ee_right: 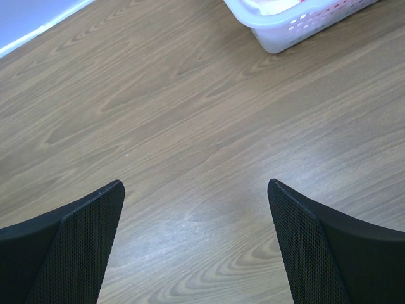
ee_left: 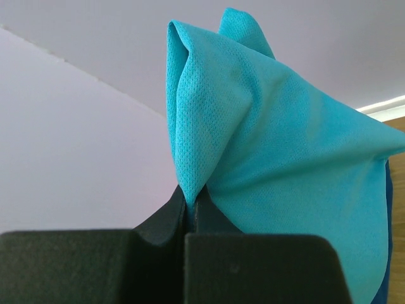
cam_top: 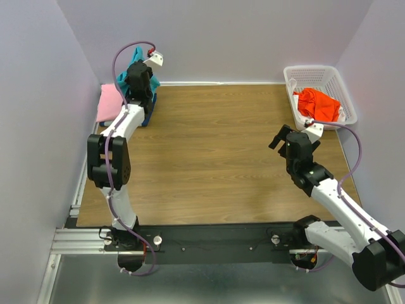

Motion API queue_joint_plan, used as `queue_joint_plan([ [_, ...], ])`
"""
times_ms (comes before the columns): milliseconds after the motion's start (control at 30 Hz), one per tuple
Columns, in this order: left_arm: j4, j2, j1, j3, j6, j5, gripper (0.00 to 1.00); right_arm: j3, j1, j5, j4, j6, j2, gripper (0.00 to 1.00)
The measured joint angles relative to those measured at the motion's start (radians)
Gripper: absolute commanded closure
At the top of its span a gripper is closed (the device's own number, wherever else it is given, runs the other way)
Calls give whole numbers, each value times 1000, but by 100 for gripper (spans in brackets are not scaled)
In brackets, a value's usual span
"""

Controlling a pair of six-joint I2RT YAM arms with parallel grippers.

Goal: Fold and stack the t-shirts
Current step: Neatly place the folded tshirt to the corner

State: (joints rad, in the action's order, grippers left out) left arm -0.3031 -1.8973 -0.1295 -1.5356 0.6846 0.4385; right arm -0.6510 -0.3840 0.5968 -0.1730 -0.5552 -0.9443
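Observation:
My left gripper (cam_top: pixel 140 79) is at the far left corner, shut on a fold of the teal t-shirt (ee_left: pixel 272 164), which hangs from it above the table; the teal cloth also shows in the top view (cam_top: pixel 152 81). A pink t-shirt (cam_top: pixel 109 103) lies folded at the far left edge. A dark blue one (cam_top: pixel 149 114) shows beside it under the arm, and as a sliver in the left wrist view (ee_left: pixel 387 253). An orange-red t-shirt (cam_top: pixel 317 103) lies crumpled in the basket. My right gripper (ee_right: pixel 196 190) is open and empty over bare wood at the right (cam_top: pixel 278 138).
The white lattice basket (cam_top: pixel 302 74) stands at the far right corner; its corner shows in the right wrist view (ee_right: pixel 297 25). Grey walls close in the left, back and right. The wooden table (cam_top: pixel 215 158) lies between the arms.

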Motion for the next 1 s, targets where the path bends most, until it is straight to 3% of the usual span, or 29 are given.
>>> queue_joint_plan([
  [300,47,-129,77,-96,-54,-62,100,0,0,16,0,7,-23,0],
  [1000,68,-255,231,-144,-148,-152,100,-1,0,59,0,15,-45,0],
])
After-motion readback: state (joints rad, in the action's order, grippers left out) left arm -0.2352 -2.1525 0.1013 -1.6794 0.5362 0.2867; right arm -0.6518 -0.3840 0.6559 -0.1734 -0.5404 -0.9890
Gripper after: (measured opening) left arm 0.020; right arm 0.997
